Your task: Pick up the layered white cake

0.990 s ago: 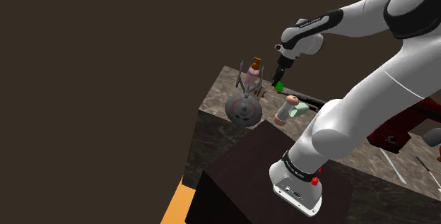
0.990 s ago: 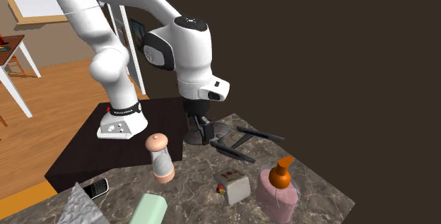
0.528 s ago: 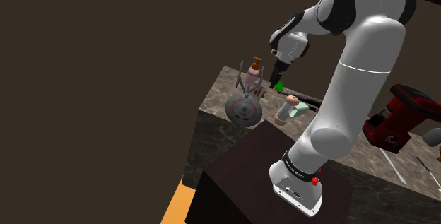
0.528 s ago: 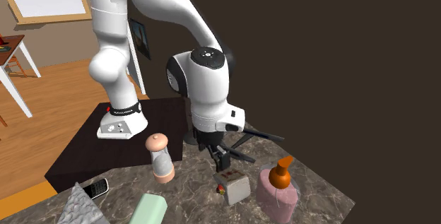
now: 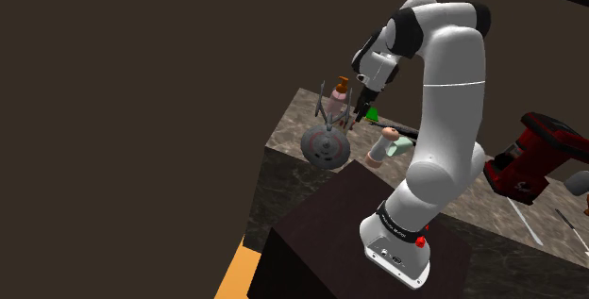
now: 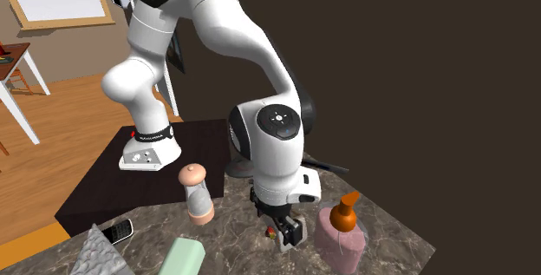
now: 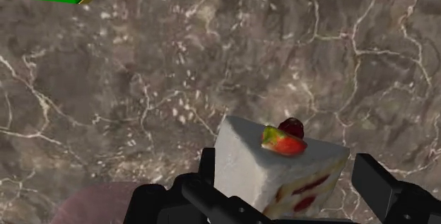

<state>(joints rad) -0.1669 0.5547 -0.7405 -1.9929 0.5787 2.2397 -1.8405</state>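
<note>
**Open end effector straddles the cake beside the orange-capped bottle**

In the shoulder view we see the white arm (image 5: 444,108) arching over from its stand (image 5: 321,240). Its end effector (image 5: 360,110) hangs low just beside the orange-capped bottle (image 5: 342,88), on the bottle's stand-facing side. From here we cannot judge the gap between the fingers.

In the second exterior view the end effector (image 6: 279,221) is down at the marbled worktop (image 6: 234,230), just beside the bottle (image 6: 342,230). The layered white cake (image 6: 295,234) sits on the worktop beneath it, between the bottle and a pink grinder (image 6: 197,193), and much nearer the bottle.

In the wrist view the end effector (image 7: 288,160) is spread wide and grips nothing. The cake (image 7: 247,166), a white slice with red layers, topped with a strawberry piece and a cherry, stands between the two fingers (image 7: 374,180). One finger is just beside the cake's white side, and we cannot tell whether it touches. The other stands apart from the cake, with worktop showing in the gap.
</note>
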